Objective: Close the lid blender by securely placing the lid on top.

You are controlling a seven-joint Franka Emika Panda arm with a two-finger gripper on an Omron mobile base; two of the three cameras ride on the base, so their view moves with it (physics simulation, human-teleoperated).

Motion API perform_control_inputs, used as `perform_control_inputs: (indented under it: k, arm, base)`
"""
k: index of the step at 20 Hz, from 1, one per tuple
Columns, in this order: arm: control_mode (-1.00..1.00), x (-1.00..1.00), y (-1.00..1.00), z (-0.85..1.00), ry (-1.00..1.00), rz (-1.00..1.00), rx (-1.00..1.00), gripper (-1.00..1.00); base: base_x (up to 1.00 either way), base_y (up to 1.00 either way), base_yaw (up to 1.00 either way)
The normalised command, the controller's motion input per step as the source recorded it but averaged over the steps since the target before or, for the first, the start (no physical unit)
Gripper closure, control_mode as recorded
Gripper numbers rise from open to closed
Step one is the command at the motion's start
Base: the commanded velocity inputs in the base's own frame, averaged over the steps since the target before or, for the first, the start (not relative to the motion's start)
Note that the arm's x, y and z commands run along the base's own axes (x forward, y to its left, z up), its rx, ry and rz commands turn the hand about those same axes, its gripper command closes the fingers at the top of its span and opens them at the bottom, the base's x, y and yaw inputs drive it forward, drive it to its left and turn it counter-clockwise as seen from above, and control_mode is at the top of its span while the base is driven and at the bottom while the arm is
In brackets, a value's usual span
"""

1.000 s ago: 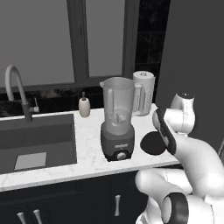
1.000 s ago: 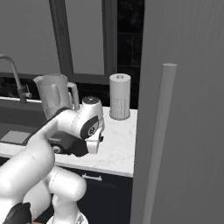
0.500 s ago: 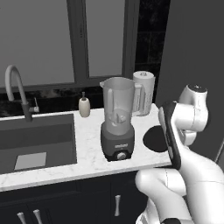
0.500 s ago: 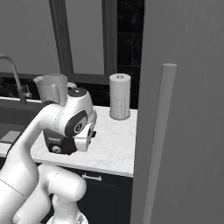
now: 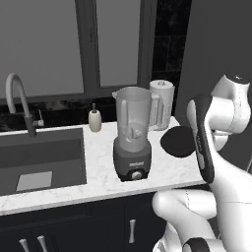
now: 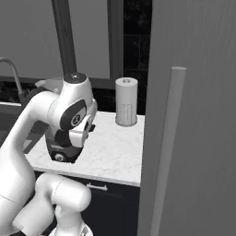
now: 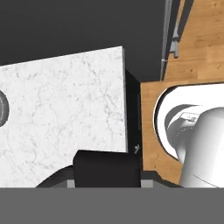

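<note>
The blender [image 5: 131, 140] stands on the marble counter [image 5: 98, 182], a clear jar with an open mouth on a dark grey base with a front knob. Its base also shows under my arm [image 6: 60, 154]. The lid [image 5: 177, 141], a flat black disc, hangs in the air just right of the blender at about the height of the jar's bottom. My gripper [image 7: 107, 175] is shut on the lid's black tab [image 7: 107, 166], looking straight down at the counter [image 7: 65, 109]. In the left base view my forearm hides the fingers.
A white cylindrical canister [image 5: 161, 103] [image 6: 126, 101] stands behind and right of the blender. A beige soap bottle [image 5: 95, 120], sink [image 5: 39, 162] and faucet [image 5: 19, 98] lie to the left. A tall dark panel [image 6: 193, 115] bounds the counter's right end, with wooden floor [image 7: 197, 43] below.
The arm has risen and carried the lid up off the counter, still right of the blender. The blender has not moved.
</note>
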Motion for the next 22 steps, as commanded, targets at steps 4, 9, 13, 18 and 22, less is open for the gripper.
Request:
perform_control_inputs:
  k: [4, 9, 13, 18, 22]
  arm:
    - [-1.0, -0.01, 0.26, 0.69, -0.03, -0.01, 0.07, 1.0]
    - [-1.0, -0.01, 0.36, 0.59, -0.05, -0.01, 0.05, 1.0]
    - [-1.0, -0.04, 0.37, 0.46, -0.1, 0.0, 0.05, 1.0]
    - [-1.0, 0.0, 0.25, 0.32, -0.1, -0.02, 0.08, 1.0]
    - [-1.0, 0.03, 0.23, 0.17, -0.03, -0.04, 0.11, 1.0]
  base:
    - [0.0, 0.0, 0.0]
    - [0.0, 0.0, 0.0]
    - [0.0, 0.0, 0.0]
    - [0.0, 0.0, 0.0]
    - [0.0, 0.0, 0.0]
